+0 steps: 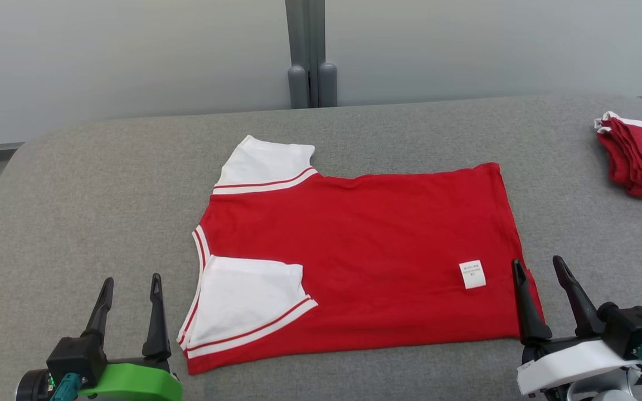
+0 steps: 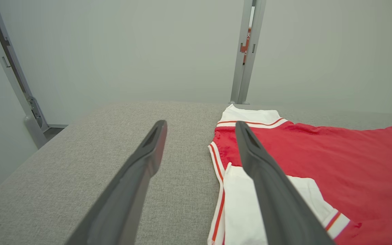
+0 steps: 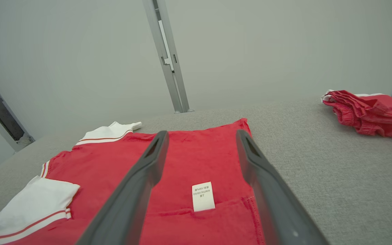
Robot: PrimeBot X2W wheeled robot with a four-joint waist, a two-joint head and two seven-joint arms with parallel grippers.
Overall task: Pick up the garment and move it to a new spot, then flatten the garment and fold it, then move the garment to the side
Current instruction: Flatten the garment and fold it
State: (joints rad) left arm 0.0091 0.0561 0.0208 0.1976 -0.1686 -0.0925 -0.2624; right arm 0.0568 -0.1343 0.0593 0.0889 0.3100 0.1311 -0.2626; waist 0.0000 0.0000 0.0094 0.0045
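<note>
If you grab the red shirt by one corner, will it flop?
Probably flop: the red shirt lies thin and limp on the grey surface. Being thin, it's likely light. The rough weave may bunch it if pushed.

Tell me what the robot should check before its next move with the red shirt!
1. Red short-sleeved T-shirt with white sleeves lying flat on the grey fabric-covered table: ok.
2. Near white sleeve tucked over the red body: ok.
3. Far white sleeve tucked in too: not ok, it sticks out.
4. Left jaws wide apart, nothing between them: ok.
5. Right jaws wide apart, nothing between them: ok.
6. Pile of red clothes at the table's right end, apart from the shirt: ok.
</note>
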